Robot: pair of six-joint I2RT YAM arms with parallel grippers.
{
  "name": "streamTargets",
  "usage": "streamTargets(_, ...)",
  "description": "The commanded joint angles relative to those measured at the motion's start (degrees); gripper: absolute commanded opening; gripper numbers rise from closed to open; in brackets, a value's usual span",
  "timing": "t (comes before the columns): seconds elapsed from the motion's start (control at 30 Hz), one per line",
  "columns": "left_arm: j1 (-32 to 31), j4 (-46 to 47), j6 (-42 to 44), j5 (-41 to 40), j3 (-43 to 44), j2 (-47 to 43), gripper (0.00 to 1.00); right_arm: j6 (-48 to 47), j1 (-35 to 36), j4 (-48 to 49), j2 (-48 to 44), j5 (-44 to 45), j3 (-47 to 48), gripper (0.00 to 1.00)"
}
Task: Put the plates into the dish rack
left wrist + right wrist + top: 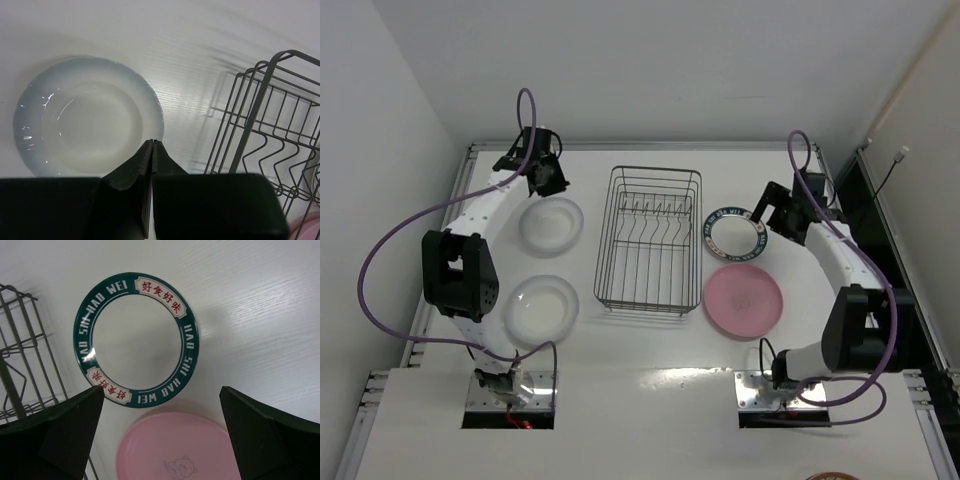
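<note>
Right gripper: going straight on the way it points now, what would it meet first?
Probably the green-rimmed plate, lying flat on the table just ahead of the open right gripper. The pink plate lies nearer, likely below that line, though depth is unclear.

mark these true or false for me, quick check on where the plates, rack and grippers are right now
1. The rack has no plates in it. True.
2. Two whitish plates lie to the left of the rack. True.
3. The pink plate is stacked on the green-rimmed plate. False: each lies flat on the table, both to the right of the rack.
4. The left gripper is shut. True.
5. The right gripper is clamped on the green-rimmed plate. False: it is open above that plate and holds nothing.
</note>
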Motion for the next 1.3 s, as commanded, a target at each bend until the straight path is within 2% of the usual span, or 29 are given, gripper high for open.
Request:
streamTargets(0.0, -0.41, 2.52, -0.27, 0.42, 0.34, -1.82, 0.0, -0.79, -2.59, 4.06, -1.0, -0.5, -1.71, 1.0)
streamTargets(0.1, -0.41, 2.52, -0.27, 0.95, 0.34, -1.3, 0.0, 0.6, -3.83, 2.94, 2.75, -2.7, -0.4, 1.0)
streamTargets(0.17, -0.41, 2.52, -0.27, 1.48, 0.34, -1.3, 0.0, 2.28, -5.15, -0.31, 4.79, 0.72, 2.23, 1.0)
streamTargets(0.23, -0.41, 2.52, -0.27, 2.1, 0.34, -0.77, 0.0, 2.81, -5.85, -0.33, 7.16, 0.73, 2.77, 0.93)
streamTargets(0.37, -0.41, 2.52, -0.27, 2.62, 0.34, -0.77, 0.0, 2.29, -6.91, 1.69, 8.75, -0.41, 1.2, 0.9)
streamTargets(0.57, -0.41, 2.52, -0.27, 3.67, -0.18, -0.77, 0.0, 1.05, -9.1, 3.71, 14.02, -6.65, 1.19, 0.9)
streamTargets(0.67, -0.41, 2.52, -0.27, 3.68, -0.18, -0.15, 0.0, 1.05, -9.11, 5.91, 17.79, -13.83, 1.19, 0.9)
streamTargets(0.87, -0.41, 2.52, -0.27, 4.82, -0.18, -0.15, 0.0, 1.05, -9.63, 10.48, 23.69, -22.99, 0.66, 0.82)
streamTargets(1.0, -0.41, 2.52, -0.27, 4.82, -0.18, -0.15, 0.0, 2.28, -10.16, 14.16, 25.97, -28.35, -0.39, 0.71)
streamTargets(1.13, -0.41, 2.52, -0.27, 5.34, -0.18, -0.15, 0.0, 3.6, -10.16, 16.19, 27.03, -29.68, -1.45, 0.58)
streamTargets(1.2, -0.41, 1.99, -0.27, 5.35, -0.18, -0.15, 0.0, 4.22, -10.78, 17.15, 27.64, -30.99, -1.97, 0.46)
streamTargets(1.23, -0.41, 1.99, -0.27, 5.35, -0.18, -0.15, 0.0, 4.91, -11.47, 17.95, 28.26, -31.7, -2.67, 0.35)
streamTargets(1.27, -0.41, 1.99, -0.27, 5.35, -0.18, -0.15, 0.0, 5.53, -12.09, 19.35, 28.26, -32.31, -3.37, 0.07)
